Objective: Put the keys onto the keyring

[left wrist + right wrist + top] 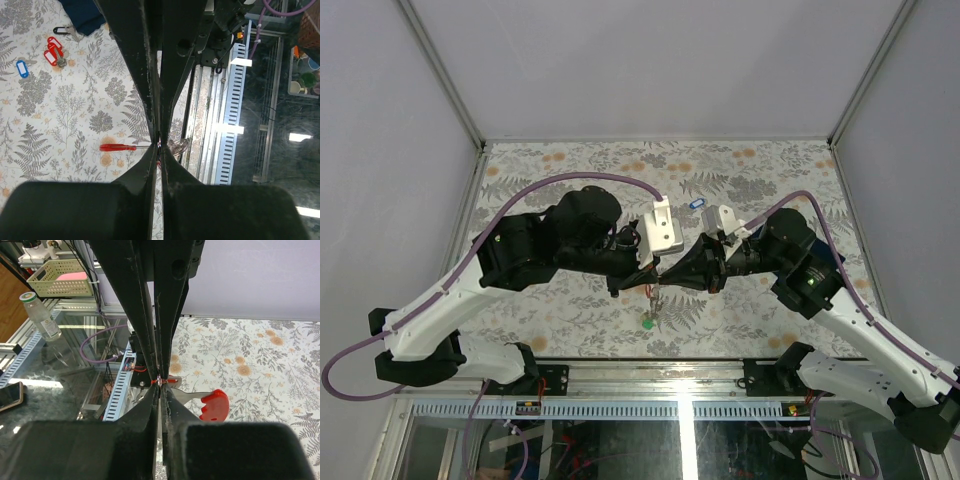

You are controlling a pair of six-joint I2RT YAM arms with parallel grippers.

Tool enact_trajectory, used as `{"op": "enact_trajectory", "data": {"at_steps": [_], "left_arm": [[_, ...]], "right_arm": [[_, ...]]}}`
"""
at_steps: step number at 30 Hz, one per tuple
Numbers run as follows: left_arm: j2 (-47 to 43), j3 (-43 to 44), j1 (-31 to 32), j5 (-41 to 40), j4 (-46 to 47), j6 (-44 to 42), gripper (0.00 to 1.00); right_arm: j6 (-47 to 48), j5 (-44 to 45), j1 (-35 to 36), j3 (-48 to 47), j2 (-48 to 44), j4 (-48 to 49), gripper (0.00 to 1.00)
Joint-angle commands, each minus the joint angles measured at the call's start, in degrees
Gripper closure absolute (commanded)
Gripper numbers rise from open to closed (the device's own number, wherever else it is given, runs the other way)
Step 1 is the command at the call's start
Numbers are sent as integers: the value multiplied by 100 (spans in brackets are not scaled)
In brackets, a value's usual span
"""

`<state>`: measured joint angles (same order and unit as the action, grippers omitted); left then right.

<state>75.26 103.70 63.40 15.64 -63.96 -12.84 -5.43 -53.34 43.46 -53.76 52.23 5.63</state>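
My two grippers meet tip to tip above the table's near middle. The left gripper (159, 146) is shut, with a silvery loop, the keyring (178, 146), showing right beside its tips. A key's thin blade runs from the same spot out to its red tag (117, 147), seen edge-on. The right gripper (160, 381) is shut on a small silvery piece, and that key (192, 397) with its red tag (215, 405) sticks out beside its tips. A green tag (648, 322) shows just below the grippers. A blue-tagged key (697, 203) and red-tagged keys (54, 51) lie on the table.
A dark navy cloth (82, 15) and a black-tagged key (61, 30) lie near the other loose keys. The metal rail (227, 100) of the table's near edge runs close under the grippers. Beyond it stand a bottle (42, 315) and a basket (62, 277).
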Motion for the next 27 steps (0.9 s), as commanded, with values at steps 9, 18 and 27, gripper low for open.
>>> {"op": "enact_trajectory", "data": {"at_steps": [9, 18, 27], "left_arm": [[-505, -248, 49, 47, 934, -10, 85], [-1635, -1662, 44, -247, 2371, 233, 66], [-2451, -2794, 45, -649, 3754, 344, 65]], "right_arm": [[-122, 477, -6, -4, -292, 614, 100], [-1066, 880, -6, 342, -484, 2161, 100], [-1586, 905, -9, 317, -350, 2810, 100]]}}
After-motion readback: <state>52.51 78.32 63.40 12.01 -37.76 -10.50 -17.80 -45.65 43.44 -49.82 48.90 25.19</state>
